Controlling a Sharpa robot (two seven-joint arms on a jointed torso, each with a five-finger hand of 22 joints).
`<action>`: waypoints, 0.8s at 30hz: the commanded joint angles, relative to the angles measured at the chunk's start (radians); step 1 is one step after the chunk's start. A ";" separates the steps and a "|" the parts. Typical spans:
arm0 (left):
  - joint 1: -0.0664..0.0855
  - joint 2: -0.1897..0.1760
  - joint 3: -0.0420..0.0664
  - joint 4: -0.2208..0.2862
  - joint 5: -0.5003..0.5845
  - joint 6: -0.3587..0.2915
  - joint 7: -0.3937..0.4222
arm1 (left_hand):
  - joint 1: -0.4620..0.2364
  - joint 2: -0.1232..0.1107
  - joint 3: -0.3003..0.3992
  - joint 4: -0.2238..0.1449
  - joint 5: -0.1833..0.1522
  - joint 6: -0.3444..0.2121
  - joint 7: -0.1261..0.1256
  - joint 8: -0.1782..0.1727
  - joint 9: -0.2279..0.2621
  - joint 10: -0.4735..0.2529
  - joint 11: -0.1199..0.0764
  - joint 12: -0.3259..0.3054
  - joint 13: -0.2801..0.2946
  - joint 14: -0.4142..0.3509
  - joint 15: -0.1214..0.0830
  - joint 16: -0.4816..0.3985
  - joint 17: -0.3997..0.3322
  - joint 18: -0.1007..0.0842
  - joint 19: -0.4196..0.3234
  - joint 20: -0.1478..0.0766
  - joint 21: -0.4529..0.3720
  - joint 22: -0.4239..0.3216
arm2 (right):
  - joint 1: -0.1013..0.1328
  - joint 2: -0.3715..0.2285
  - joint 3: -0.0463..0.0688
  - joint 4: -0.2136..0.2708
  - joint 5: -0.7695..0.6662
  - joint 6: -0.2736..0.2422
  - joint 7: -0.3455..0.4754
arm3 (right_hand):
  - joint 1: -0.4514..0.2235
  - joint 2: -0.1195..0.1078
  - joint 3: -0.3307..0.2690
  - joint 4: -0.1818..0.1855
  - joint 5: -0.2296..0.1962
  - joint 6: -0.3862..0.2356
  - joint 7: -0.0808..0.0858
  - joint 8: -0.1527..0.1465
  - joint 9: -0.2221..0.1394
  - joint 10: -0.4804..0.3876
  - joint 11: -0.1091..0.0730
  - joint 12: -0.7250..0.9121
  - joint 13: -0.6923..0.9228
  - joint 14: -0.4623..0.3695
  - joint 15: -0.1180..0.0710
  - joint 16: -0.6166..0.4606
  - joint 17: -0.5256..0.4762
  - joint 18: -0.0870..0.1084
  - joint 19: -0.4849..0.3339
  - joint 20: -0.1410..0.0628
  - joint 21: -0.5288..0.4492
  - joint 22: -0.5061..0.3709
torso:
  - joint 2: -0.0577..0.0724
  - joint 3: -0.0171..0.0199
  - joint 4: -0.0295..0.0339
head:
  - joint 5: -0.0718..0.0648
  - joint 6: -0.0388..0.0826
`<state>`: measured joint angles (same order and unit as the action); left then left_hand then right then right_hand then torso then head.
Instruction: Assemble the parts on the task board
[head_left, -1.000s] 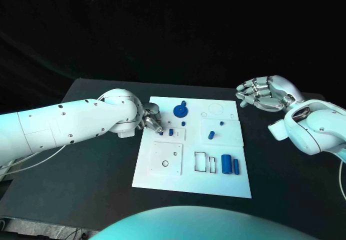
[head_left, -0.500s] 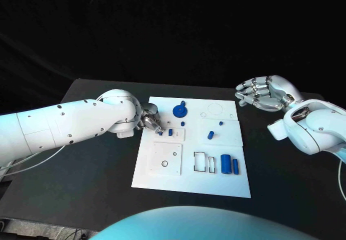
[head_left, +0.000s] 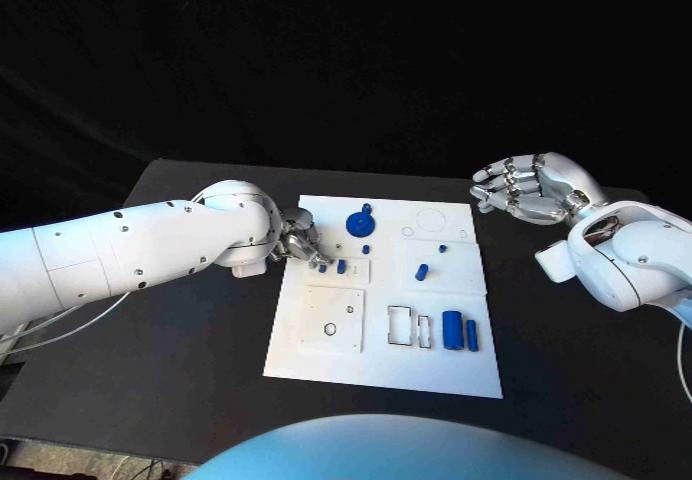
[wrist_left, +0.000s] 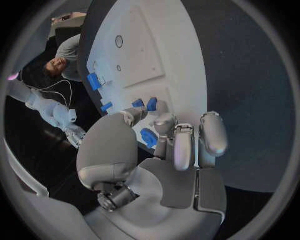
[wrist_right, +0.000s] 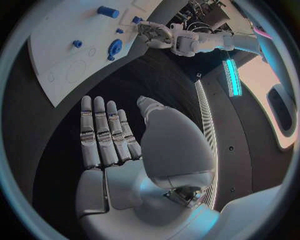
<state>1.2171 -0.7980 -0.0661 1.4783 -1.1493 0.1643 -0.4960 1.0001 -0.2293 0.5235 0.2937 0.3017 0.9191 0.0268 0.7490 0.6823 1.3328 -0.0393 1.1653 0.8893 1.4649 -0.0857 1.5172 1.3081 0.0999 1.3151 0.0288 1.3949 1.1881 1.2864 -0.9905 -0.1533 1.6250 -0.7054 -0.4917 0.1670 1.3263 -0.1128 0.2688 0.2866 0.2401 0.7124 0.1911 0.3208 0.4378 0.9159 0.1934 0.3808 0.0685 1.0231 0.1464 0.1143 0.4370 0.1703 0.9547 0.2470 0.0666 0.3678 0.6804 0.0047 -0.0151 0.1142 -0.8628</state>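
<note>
Small blue peg-like parts (head_left: 342, 265) stand in the upper left region of the flat white plastic task board (head_left: 433, 370), on its small raised white square, directly at the fingertips of the silver left hand (head_left: 302, 242). In the left wrist view the same hand (wrist_left: 164, 150) has its fingers curled above the board with nothing held between them, while two blue pegs (wrist_left: 145, 104) stand just beyond the fingertips. The relation on which the next move appears to depend is this: the empty left hand is at the board's left edge, immediately beside the standing pegs and the sockets around them, so only a short displacement toward the board's centre should be needed. The left arm is clearly the nearer one.

Further out on the board lie a blue round disc with a knob (head_left: 361, 220) near the far edge, a short blue cylinder (head_left: 423, 269) at mid-board, and two long blue bars (head_left: 460, 328) lying side by side, their long axes running from the near edge to the far edge, beside rectangular cut-outs.

The silver right hand (head_left: 526, 187) is raised above the black bench (head_left: 188, 340) off the board's far right corner, well apart from every part, fingers extended together and holding nothing, as the right wrist view (wrist_right: 125, 140) confirms.
</note>
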 joint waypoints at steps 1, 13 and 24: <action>-0.001 -0.004 0.001 0.001 0.028 -0.020 0.005 | -0.004 0.005 -0.027 -0.001 0.003 -0.001 0.005 -0.005 -0.001 -0.013 0.002 -0.011 -0.013 0.070 -0.005 -0.002 0.112 -0.016 -0.001 0.001 -0.008 -0.005 | -0.001 0.000 0.000 0.000 0.007 0.004 0.014 | -0.013 0.001 -0.010 0.000 0.007 -0.011 0.069 0.004 -0.002 -0.012 0.001 -0.005 -0.003 -0.015 0.002 -0.010 -0.007 0.007 -0.014 0.005 -0.004 -0.008 | 0.000 -0.0001 -0.0013 | -0.001 0.000; -0.001 -0.019 0.008 0.012 0.096 -0.125 0.016 | -0.021 0.028 -0.104 0.002 0.007 -0.009 0.007 -0.006 0.002 -0.032 0.004 -0.034 -0.051 0.064 -0.003 -0.012 0.089 -0.011 -0.017 0.002 -0.023 -0.029 | -0.003 0.001 0.000 -0.001 0.012 0.003 0.016 | -0.015 0.006 -0.026 -0.001 0.008 -0.021 0.075 0.009 -0.006 -0.023 0.008 0.001 -0.003 -0.046 0.013 -0.028 -0.031 0.006 -0.047 0.016 -0.004 -0.035 | 0.001 0.0000 -0.0009 | 0.000 0.007; 0.000 -0.023 0.012 0.015 0.267 -0.319 0.249 | 0.083 0.033 -0.191 0.000 0.013 -0.156 0.078 -0.070 -0.040 -0.259 0.070 -0.263 -0.334 -0.084 0.052 -0.246 -0.311 0.066 -0.297 0.040 -0.305 -0.451 | -0.004 0.001 0.000 -0.004 0.015 0.000 0.017 | -0.013 0.008 -0.028 -0.001 0.009 -0.022 0.075 0.011 -0.007 -0.025 0.009 0.003 -0.003 -0.053 0.016 -0.032 -0.038 0.006 -0.055 0.018 -0.004 -0.042 | 0.000 0.0003 -0.0007 | -0.005 0.014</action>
<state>1.2164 -0.8242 -0.0547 1.4906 -0.9656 -0.0524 -0.3809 1.0946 -0.1972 0.3381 0.2952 0.3138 0.7567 0.1089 0.6754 0.6384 1.0668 0.0337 0.8985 0.5543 1.3619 -0.0300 1.2464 0.9654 0.1638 1.0162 0.0725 1.0800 0.7333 1.2829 -0.9901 -0.1534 1.6215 -0.6919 -0.4932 0.1718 1.3199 -0.1065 0.2470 0.2841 0.2438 0.6970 0.1887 0.3286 0.4323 0.8984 0.2038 0.3809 0.0670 0.9729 0.1640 0.0862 0.3993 0.1703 0.9062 0.2668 0.0666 0.3260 0.6805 0.0048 -0.0158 0.1105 -0.8505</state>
